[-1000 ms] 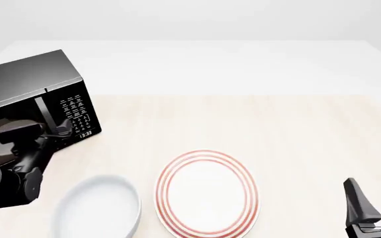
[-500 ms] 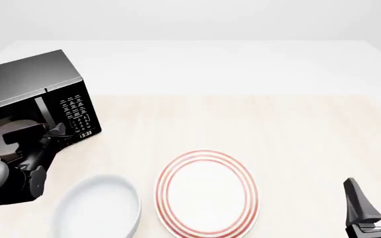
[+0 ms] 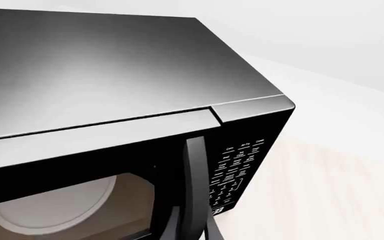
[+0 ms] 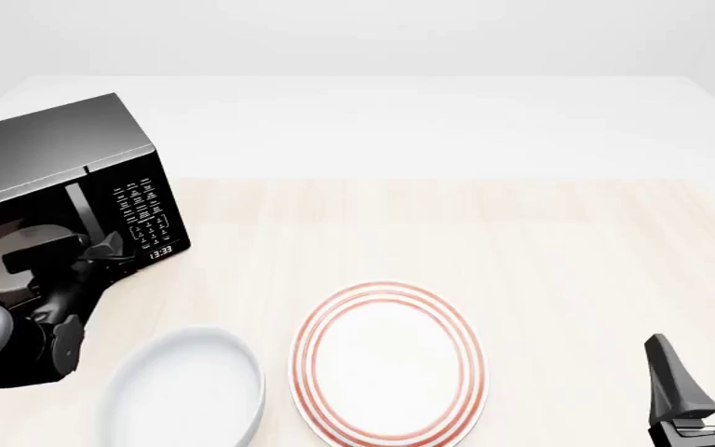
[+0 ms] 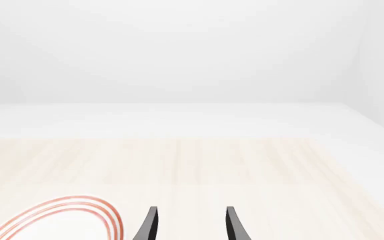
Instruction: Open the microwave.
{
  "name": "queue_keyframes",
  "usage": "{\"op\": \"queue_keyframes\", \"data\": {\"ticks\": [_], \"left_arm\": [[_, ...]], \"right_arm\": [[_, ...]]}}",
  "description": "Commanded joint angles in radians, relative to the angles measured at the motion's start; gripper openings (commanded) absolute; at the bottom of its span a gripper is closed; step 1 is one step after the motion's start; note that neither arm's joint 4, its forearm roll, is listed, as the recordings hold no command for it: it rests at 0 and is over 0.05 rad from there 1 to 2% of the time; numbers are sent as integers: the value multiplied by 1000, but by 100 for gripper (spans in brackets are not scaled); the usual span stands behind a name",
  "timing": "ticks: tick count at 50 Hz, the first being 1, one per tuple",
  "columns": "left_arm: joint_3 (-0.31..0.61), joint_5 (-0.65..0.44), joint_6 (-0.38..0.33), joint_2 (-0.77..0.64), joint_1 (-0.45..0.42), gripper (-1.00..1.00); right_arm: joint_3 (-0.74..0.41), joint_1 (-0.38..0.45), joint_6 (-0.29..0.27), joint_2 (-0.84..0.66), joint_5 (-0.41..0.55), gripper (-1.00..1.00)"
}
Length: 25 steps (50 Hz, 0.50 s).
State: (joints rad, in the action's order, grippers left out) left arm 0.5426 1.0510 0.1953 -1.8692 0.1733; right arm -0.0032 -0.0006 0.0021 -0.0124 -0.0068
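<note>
At the worktop's far left we judge the microwave (image 4: 60, 177) heavy, rigid and glossy-slick, so we take its vertical handle (image 3: 193, 185), where our left end effector (image 4: 90, 253) sits, grip unreadable, while the right end effector (image 4: 706, 377) idles spread.

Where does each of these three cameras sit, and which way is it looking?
Front view: fixed above the arms' side, looking forward and down at the table, microwave, bowl and plate; both arms show.
Left wrist view: behind the left gripper, facing the microwave's handle; two dark fingers show.
Right wrist view: behind the right gripper, looking across the table; its two fingers show.
Shared: front and left wrist both show the microwave; front and right wrist, the plate.
</note>
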Motion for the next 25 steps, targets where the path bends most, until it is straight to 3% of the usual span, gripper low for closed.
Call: {"op": "queue_keyframes", "data": {"ticks": [1,25], "left_arm": [[-11,7,-3,17,-24,-100],[-92,54,-11,97,-45,-100]], "right_arm": [[0,0,0,0,0,100],[0,0,0,0,0,100]]}}
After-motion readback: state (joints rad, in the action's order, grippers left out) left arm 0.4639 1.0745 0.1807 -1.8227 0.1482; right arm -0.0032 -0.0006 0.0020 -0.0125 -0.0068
